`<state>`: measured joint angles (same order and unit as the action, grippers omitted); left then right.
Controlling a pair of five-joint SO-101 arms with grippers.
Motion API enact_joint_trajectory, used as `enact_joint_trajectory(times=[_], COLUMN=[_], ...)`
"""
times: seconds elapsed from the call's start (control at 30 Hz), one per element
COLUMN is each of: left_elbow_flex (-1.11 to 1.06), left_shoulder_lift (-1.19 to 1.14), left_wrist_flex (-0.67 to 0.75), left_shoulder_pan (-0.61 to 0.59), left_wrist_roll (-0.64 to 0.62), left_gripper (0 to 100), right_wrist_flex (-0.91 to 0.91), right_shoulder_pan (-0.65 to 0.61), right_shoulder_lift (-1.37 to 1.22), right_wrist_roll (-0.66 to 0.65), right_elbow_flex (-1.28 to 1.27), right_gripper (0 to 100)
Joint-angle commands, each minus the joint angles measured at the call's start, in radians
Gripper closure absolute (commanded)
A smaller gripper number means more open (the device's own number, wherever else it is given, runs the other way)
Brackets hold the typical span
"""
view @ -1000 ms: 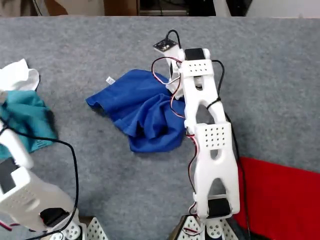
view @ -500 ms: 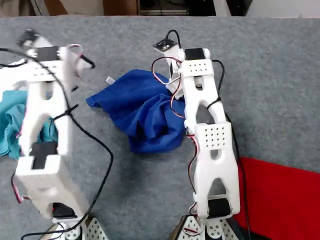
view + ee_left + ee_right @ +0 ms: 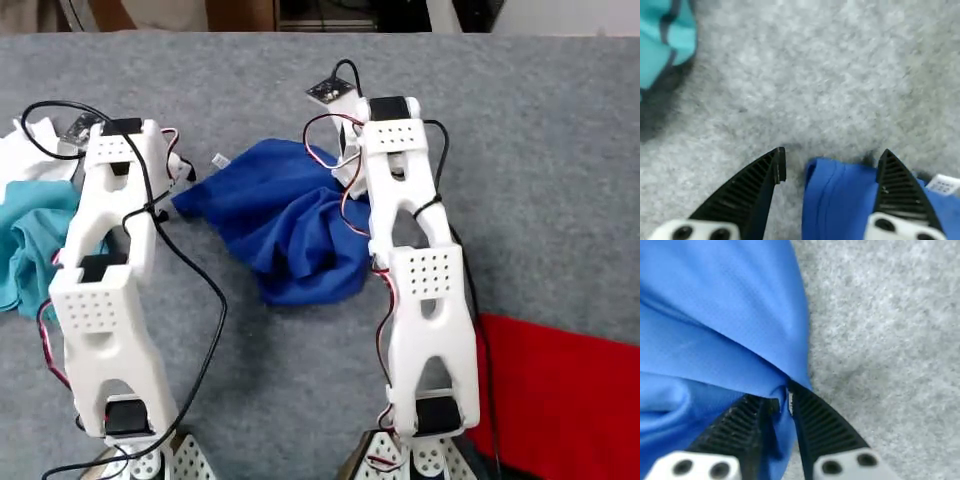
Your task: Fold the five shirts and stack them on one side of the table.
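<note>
The left arm has swung across to the blue shirt (image 3: 285, 225). A second ago it was folded back, well to the left of the shirt. Half a second ago it stretched over the teal shirt (image 3: 35, 240). Now the left tool (image 3: 833, 152) sits at the blue shirt's left corner, beside the small white tag. Its jaws are apart and straddle the hemmed edge there. Whether the tips already press on the cloth is hard to say from the wrist view.

The right arm has not shifted in that time. The right tool (image 3: 784, 396) stays clamped on a pinch of fabric at the blue shirt's far right edge.

The blue shirt lies crumpled mid-surface (image 3: 540, 150), not yet folded. The teal shirt and a white shirt (image 3: 30, 150) lie to its left, and a red cloth (image 3: 560, 390) lies off to its near right. With one edge held and the other arm at the opposite corner, the pair looks set to spread the shirt flat. The first fold has barely begun.
</note>
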<state>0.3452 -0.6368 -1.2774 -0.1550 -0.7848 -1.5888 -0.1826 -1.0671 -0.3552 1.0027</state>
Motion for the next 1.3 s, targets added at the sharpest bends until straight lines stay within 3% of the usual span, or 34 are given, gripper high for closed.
enact_joint_trajectory(times=[0.0, 0.23, 0.47, 0.83, 1.0, 1.13, 1.27], left_elbow_flex=[0.087, 0.147, 0.153, 0.388, 0.588, 0.833, 1.134], left_shoulder_lift=[-0.028, -0.108, -0.108, -0.108, -0.108, -0.108, -0.108], left_wrist_flex=[0.003, 0.002, -0.009, -0.198, -0.285, -0.393, -0.485], left_shoulder_pan=[0.003, 0.021, 0.023, 0.023, 0.025, 0.025, 0.02], left_wrist_roll=[-0.018, -0.017, -0.017, -0.015, 0.014, 0.077, 0.17], left_gripper=[75, 93, 94, 98, 98, 98, 98], right_wrist_flex=[0.014, 0.014, 0.014, 0.014, -0.133, -0.198, -0.198], right_shoulder_pan=[0.03, 0.03, 0.03, 0.03, -0.036, -0.067, -0.016], right_shoulder_lift=[-0.001, -0.001, -0.001, -0.001, 0.025, 0.079, 0.236], right_wrist_roll=[0.006, 0.006, 0.006, 0.006, -0.112, -0.063, -0.005], right_elbow_flex=[0.033, 0.033, 0.033, 0.033, 0.076, 0.176, 0.173], right_gripper=[99.0, 99.0, 99.0, 99.0, 95.2, 89.6, 74.7])
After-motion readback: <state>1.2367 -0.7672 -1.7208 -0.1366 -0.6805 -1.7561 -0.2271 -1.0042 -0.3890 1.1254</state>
